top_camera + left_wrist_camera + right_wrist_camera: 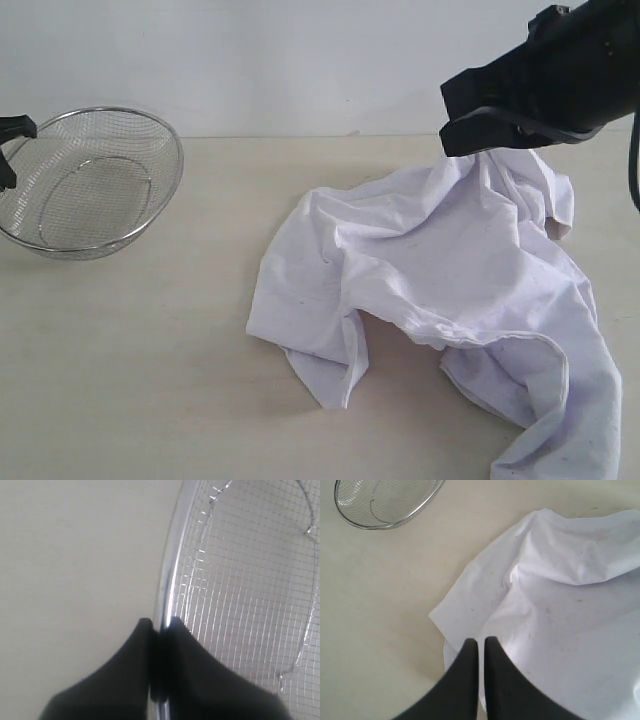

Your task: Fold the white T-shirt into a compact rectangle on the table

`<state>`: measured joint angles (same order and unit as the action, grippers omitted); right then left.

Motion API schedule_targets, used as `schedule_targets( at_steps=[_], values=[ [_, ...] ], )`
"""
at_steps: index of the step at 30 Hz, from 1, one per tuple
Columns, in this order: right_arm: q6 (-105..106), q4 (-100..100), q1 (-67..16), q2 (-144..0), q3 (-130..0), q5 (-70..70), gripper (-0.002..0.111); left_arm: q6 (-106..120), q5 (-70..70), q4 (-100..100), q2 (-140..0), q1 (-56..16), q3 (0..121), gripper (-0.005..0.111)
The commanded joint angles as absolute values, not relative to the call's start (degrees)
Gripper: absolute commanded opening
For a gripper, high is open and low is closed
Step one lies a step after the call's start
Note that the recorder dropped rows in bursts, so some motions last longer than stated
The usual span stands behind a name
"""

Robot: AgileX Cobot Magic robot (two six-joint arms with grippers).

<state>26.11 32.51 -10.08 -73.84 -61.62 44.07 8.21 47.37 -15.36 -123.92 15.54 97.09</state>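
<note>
Left gripper [159, 622] is pinching the rim of the wire bowl [100, 112]; in the exterior view only a sliver of that gripper shows at the frame's edge. The white T-shirt [440, 260] lies crumpled on the table [150, 380], right of the bowl, with its lower corner cut off. Right gripper [479, 641] hangs over the shirt's edge, fingers pressed together. Whether any cloth is caught between them is hard to tell.
</note>
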Motion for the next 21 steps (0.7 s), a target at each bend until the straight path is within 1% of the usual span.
schedule_targets(
  at_steps=[1,16,17,19,21],
  values=[
    [26.5,32.7,-9.8,-73.3,-61.4,43.3,0.000,7.5,48.4,-15.2,-123.1,15.7,97.3,0.004],
    [26.4,33.8,-9.8,-73.3,-61.4,43.9,0.000,6.5,50.6,-14.5,-123.2,16.8,97.3,0.005],
    [26.4,33.9,-9.8,-73.3,-61.4,43.8,0.000,6.5,50.7,-14.5,-123.2,16.8,97.3,0.007],
    [26.5,33.9,-9.8,-73.3,-61.4,43.7,0.000,6.5,51.4,-14.5,-123.2,16.8,97.3,0.014],
    [26.5,33.9,-9.8,-73.3,-61.4,43.7,0.000,6.5,51.9,-14.5,-123.2,16.8,97.3,0.026]
  ],
)
